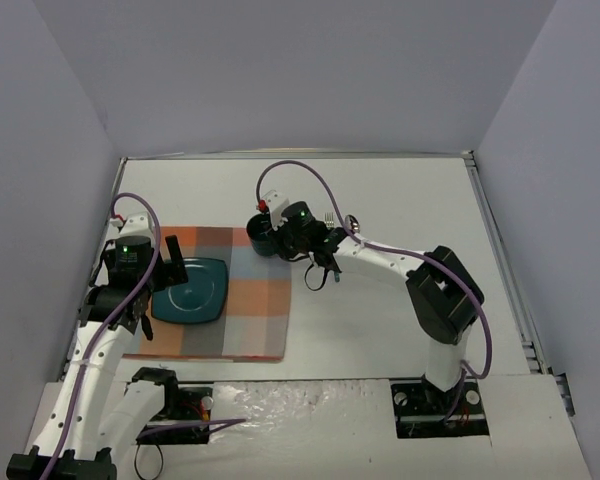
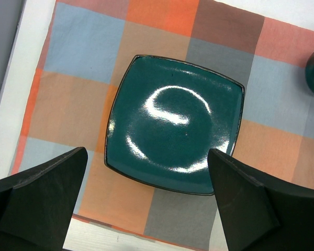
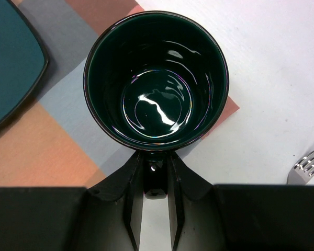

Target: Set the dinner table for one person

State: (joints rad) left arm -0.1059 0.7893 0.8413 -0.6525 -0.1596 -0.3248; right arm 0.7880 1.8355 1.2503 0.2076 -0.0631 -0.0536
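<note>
The white dinner table (image 1: 400,300) carries a checked placemat (image 1: 260,300) at left. A teal square plate (image 1: 192,290) lies on the placemat. My left gripper (image 1: 160,290) is open and empty above the plate's near-left side; the left wrist view shows the plate (image 2: 172,125) between the spread fingers (image 2: 240,198). My right gripper (image 3: 156,162) is shut on the handle of a dark green mug (image 3: 157,78). The mug (image 1: 263,236) is upright over the placemat's far right corner. I cannot tell whether it rests on the cloth.
A fork (image 1: 329,218) and a spoon (image 1: 351,222) lie on the table just right of the mug; the fork's tines show in the right wrist view (image 3: 309,167). Grey walls enclose the table on three sides. The table has metal edge trim at right (image 1: 500,270).
</note>
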